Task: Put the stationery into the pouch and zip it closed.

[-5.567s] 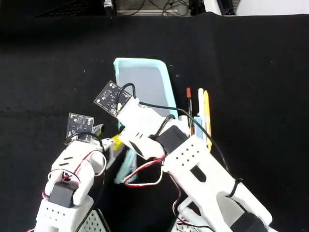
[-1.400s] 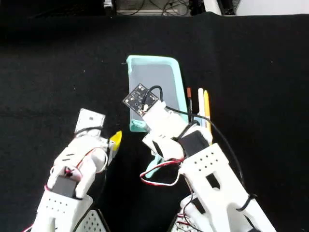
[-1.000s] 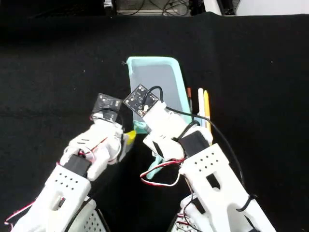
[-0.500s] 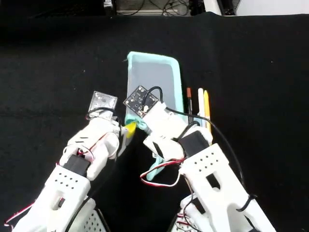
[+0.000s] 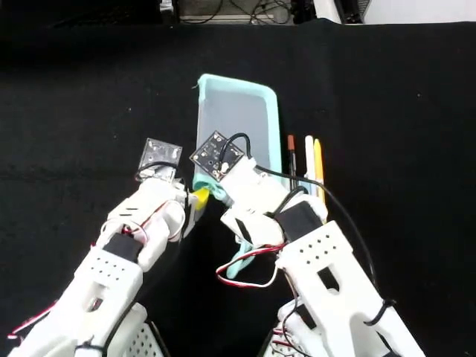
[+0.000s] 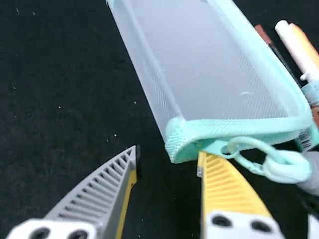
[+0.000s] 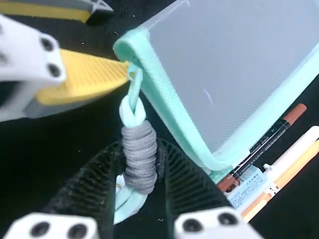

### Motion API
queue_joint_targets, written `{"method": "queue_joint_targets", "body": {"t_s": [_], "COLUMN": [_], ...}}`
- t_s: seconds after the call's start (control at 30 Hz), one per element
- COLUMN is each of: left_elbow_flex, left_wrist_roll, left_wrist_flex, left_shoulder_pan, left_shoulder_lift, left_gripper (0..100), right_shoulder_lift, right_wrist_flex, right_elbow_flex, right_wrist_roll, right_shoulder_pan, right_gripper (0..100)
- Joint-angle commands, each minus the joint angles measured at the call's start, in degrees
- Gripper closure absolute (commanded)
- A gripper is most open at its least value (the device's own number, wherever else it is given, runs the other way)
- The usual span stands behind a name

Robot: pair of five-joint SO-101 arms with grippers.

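A teal-edged pouch (image 5: 236,123) with clear mesh sides lies mid-table, also seen in the left wrist view (image 6: 209,84) and the right wrist view (image 7: 234,59). My right gripper (image 7: 141,152) is shut on the grey-wrapped zipper pull (image 7: 140,164) at the pouch's near corner. My left gripper (image 6: 167,167) stands open around that same corner, its yellow finger (image 6: 224,191) touching the teal edge. Three pens, brown (image 5: 291,160), white (image 5: 309,158) and yellow (image 5: 319,167), lie side by side on the cloth just right of the pouch.
A black cloth (image 5: 401,111) covers the table, with bare room to the left, right and far side of the pouch. Both arms crowd the near middle. A teal strap (image 5: 239,260) trails under the right arm.
My left arm has swung in from the left to the pouch's near corner. The pouch has shifted slightly. My right gripper has kept its hold on the zipper pull.
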Motion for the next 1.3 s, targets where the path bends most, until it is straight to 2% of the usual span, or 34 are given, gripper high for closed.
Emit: {"method": "queue_joint_targets", "body": {"t_s": [0.0,0.13,0.27,0.47,0.8,0.9,0.97,1.27], "left_elbow_flex": [-3.65,-4.53,-4.62,-1.54,-0.48,1.71,4.09,5.14], "left_wrist_roll": [0.53,0.53,-0.53,-1.58,-1.58,-1.41,0.44,2.9], "left_wrist_flex": [-2.29,-2.02,-1.93,-1.05,9.76,11.52,11.6,5.98], "left_shoulder_pan": [-0.84,-0.66,-0.66,-1.19,0.13,2.07,2.95,3.03], "left_shoulder_lift": [4.4,4.92,1.67,-7.65,-22.24,-22.42,-22.77,-22.42], "left_gripper": [80,82,98,97,96,86,81,81], "right_shoulder_lift": [-1.45,-1.45,-1.45,-1.54,-8.57,-10.77,-11.47,-11.38], "right_wrist_flex": [0.26,0.26,0.26,0.88,5.63,5.54,5.54,5.19], "right_elbow_flex": [-0.66,-0.57,-0.48,-0.48,-1.27,-0.31,-0.13,-0.4], "right_wrist_roll": [-0.53,-0.53,-0.44,-0.44,-0.26,-0.18,-0.18,-0.53], "right_shoulder_pan": [-0.62,-0.62,-0.62,-0.62,-0.7,-0.7,-0.7,-0.7], "right_gripper": [98.6,98.6,98.6,98.6,98.6,98.6,98.6,98.6]}}
